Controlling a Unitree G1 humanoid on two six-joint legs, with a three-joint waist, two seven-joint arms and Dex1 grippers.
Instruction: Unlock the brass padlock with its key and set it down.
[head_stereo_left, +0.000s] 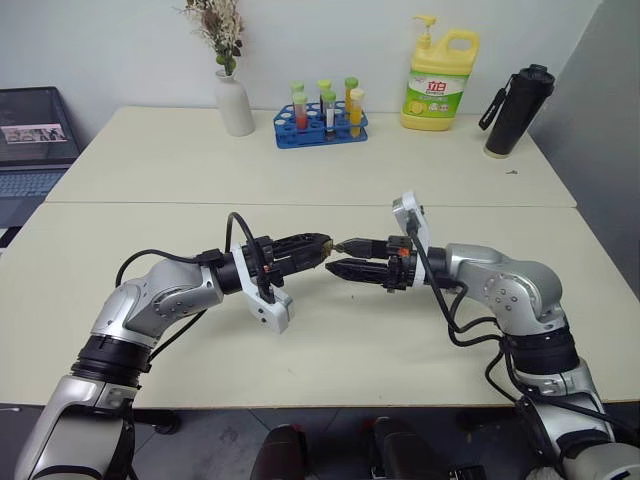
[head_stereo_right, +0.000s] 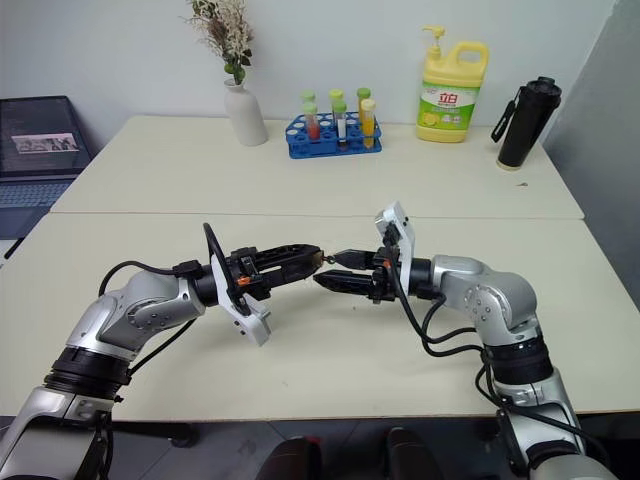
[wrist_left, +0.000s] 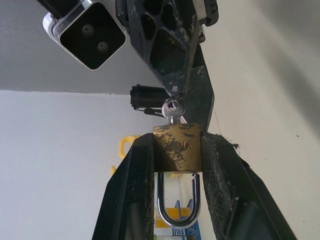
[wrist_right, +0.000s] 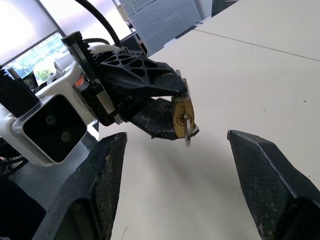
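Gripping the scuffed golden brass padlock (wrist_left: 177, 146) above the surface (head_stereo_left: 330, 340), left pincer (wrist_left: 176, 150), silver shackle, its key (wrist_left: 173, 109) in the keyhole, stamped lettering unreadable, right pincer (wrist_right: 175, 165) spread open nearby.

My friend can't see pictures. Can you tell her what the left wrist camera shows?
The left gripper squeezes the brass padlock between its two black fingers, silver shackle open. Its key sticks out of the padlock's far end. The right gripper reaches in by the key, and the pale table lies behind.
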